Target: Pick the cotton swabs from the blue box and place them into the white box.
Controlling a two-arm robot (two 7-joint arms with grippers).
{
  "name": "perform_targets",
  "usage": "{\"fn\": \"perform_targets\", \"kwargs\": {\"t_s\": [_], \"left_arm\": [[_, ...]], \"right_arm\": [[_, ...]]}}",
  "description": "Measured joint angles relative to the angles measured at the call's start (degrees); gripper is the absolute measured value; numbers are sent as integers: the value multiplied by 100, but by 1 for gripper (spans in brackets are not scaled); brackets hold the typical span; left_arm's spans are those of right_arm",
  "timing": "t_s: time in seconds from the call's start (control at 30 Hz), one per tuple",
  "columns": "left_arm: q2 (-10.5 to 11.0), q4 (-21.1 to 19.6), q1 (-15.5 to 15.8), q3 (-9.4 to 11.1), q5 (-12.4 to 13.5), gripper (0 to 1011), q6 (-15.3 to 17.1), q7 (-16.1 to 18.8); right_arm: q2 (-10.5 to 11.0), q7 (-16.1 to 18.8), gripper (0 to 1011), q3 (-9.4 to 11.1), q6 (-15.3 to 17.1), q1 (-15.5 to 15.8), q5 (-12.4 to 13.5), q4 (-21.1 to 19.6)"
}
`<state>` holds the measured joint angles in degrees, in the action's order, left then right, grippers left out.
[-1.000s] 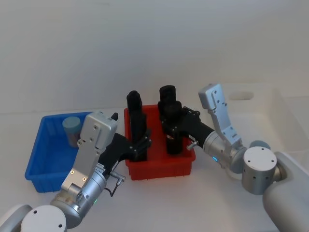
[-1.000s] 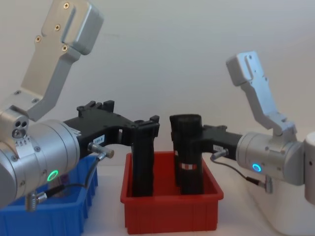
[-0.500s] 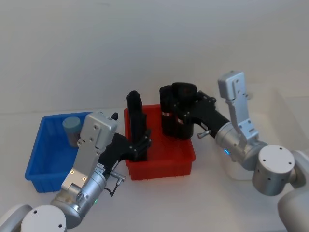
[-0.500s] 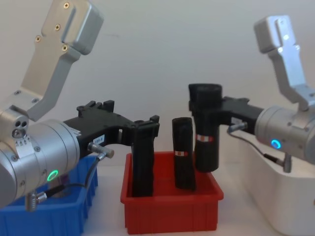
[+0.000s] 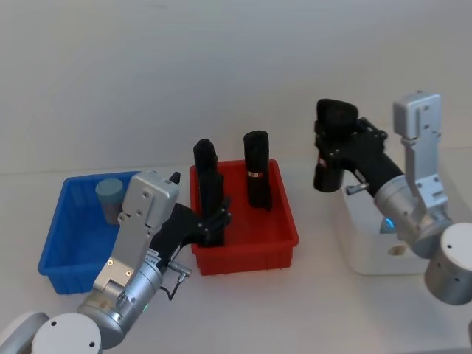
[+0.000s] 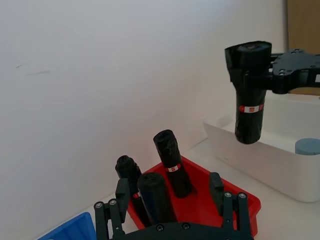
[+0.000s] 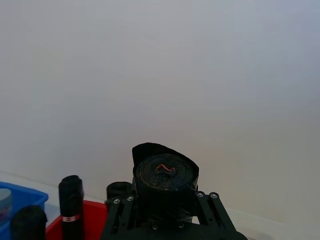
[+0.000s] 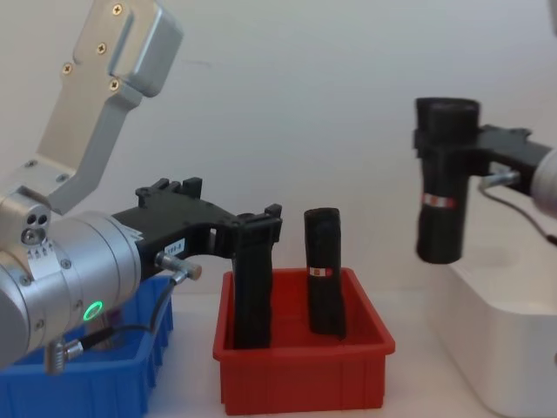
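Note:
One cotton swabs jar with a pale lid stands in the back of the blue box at the left. Another pale lid shows inside the white box at the right. My right gripper is shut on a tall black roll and holds it upright in the air over the white box's near-left edge. My left gripper stands open in the red bin, its fingers wide on either side of another black roll.
The red bin sits between the blue and white boxes and holds three black rolls, one standing alone at the back. Bare white table lies in front of the bins. A plain wall is close behind.
My right gripper has lifted its black roll out of the red bin and carried it up and to the right, over the white box. The left arm has not moved.

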<state>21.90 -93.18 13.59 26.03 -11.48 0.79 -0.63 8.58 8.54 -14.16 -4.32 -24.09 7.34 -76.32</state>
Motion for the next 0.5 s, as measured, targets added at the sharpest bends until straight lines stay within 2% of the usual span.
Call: {"fn": "perform_targets", "kwargs": {"t_s": [0.17,0.5], "left_arm": [[0,0,0,0,0,1004,0,0],[0,0,0,0,0,1004,0,0]], "right_arm": [[172,-291,499,146,120,182,30,-339],[373,-621,499,345,266,354,63,-587]]}}
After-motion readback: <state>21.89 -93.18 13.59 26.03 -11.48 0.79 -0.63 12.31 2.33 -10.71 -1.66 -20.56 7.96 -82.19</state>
